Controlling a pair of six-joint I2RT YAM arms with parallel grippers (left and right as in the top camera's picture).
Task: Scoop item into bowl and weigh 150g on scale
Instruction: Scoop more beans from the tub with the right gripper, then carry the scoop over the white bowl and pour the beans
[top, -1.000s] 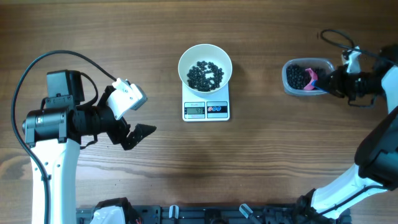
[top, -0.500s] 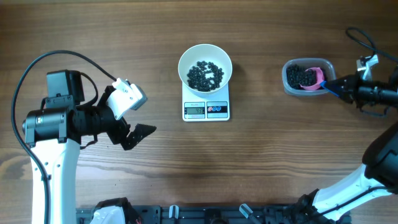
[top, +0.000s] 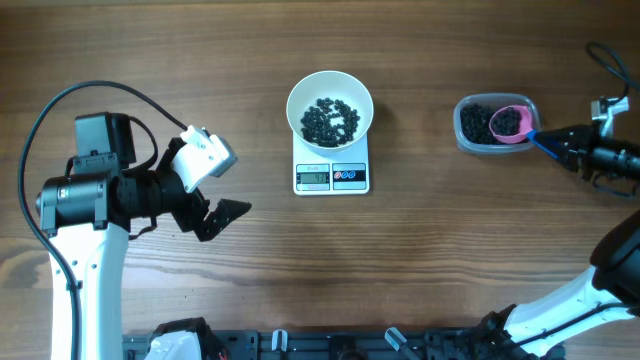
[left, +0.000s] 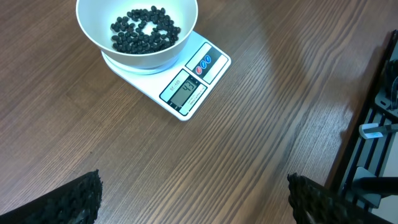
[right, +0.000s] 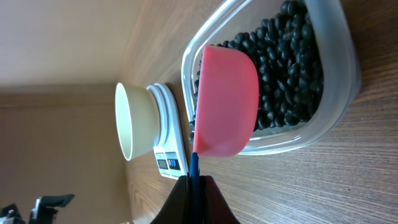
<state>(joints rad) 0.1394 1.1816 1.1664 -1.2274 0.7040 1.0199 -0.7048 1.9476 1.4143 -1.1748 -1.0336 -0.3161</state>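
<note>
Rt pincer (top: 548, 143) clamped on the blue handle of the pink scoop (top: 511, 123) at the tub (top: 465, 138); left pincer (left: 194, 202) idle, jaws wide apart.

Hard to see: from the rt wrist cam only the scoop's back showed and the handle was a thin blue sliver betw. the fingers. From above it held dark beans (top: 477, 122) over the tub's rt end, but whether it touched the rim I couldn't tell. Rt arm cut off at the frame edge, left fingertips cut by the bottom edge. The bowl (top: 292, 105), w/ a thin layer of beans, sat on the scale (top: 331, 177) and hid most of its plate; display digits too small to read for sure. Surface was a brown wood-grain table (top: 440, 250), a black rail (top: 330, 345) along the near edge, plain beige wall (right: 56, 50) behind.
</note>
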